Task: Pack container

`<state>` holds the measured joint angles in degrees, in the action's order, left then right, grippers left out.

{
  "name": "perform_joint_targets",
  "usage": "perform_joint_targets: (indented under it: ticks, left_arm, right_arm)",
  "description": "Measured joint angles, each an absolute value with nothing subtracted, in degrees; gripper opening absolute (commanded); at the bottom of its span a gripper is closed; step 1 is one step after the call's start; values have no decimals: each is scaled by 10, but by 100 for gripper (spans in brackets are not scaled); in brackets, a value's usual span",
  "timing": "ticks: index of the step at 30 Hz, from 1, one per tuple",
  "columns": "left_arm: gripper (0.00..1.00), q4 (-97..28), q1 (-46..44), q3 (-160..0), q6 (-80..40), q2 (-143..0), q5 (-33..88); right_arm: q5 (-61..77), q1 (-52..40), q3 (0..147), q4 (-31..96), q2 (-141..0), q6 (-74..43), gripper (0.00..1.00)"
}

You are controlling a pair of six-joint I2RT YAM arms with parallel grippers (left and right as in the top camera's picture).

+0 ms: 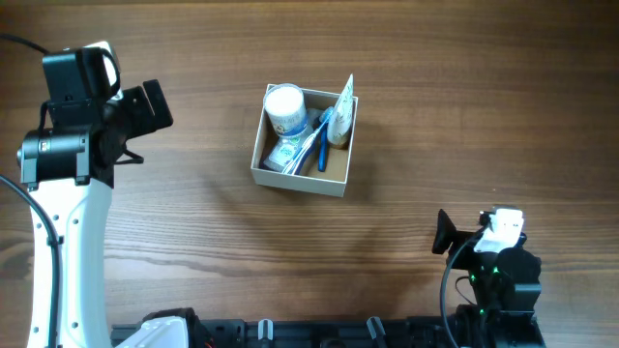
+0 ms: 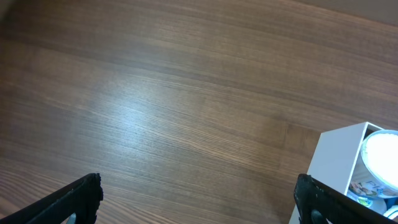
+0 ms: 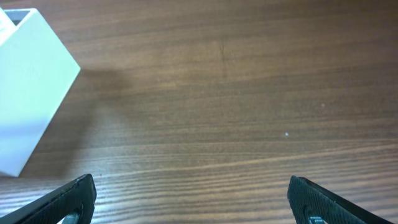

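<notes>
Container [image 1: 298,182]: square, shallow, open-topped cardboard, white outside and tan-brown inside. Set flat on wooden table [image 1: 203,222]. Off to the right of left gripper [image 1: 160,104] and well apart from it; ahead and to the left of right gripper [image 1: 443,234], likewise well apart. Touched by neither.

Inside: round white-lidded jar [image 1: 285,104] in the corner nearest the left gripper; blue toothbrush [image 1: 324,135] slanting across the middle; white packet [image 1: 345,101] upright against the wall farthest from that gripper. Under these, pale wrapped items, too small to tell apart.

Left gripper, seen from its own wrist [image 2: 198,186]: spread wide, holding nothing, bare wood between the black fingers [image 2: 78,199]. White corner of the container [image 2: 339,162] just beyond the right-hand finger, with the jar's lid [image 2: 382,155] showing over the rim.

Right gripper, seen from its own wrist [image 3: 191,186]: also spread wide and holding nothing, only wood grain between the fingers [image 3: 68,202]. White outer wall of the container [image 3: 28,93] ahead and to the left, past the left-hand finger, clear of it.
</notes>
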<state>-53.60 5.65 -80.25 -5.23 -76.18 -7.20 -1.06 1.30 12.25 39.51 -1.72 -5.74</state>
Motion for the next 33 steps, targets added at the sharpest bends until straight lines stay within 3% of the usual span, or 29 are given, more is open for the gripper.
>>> perform_joint_targets:
  ticks: [33]
  left_arm:
    - [100,-555,56,-795,-34,-717,-103]
  right_arm:
    - [-10,13,95,372,-11,-57,100]
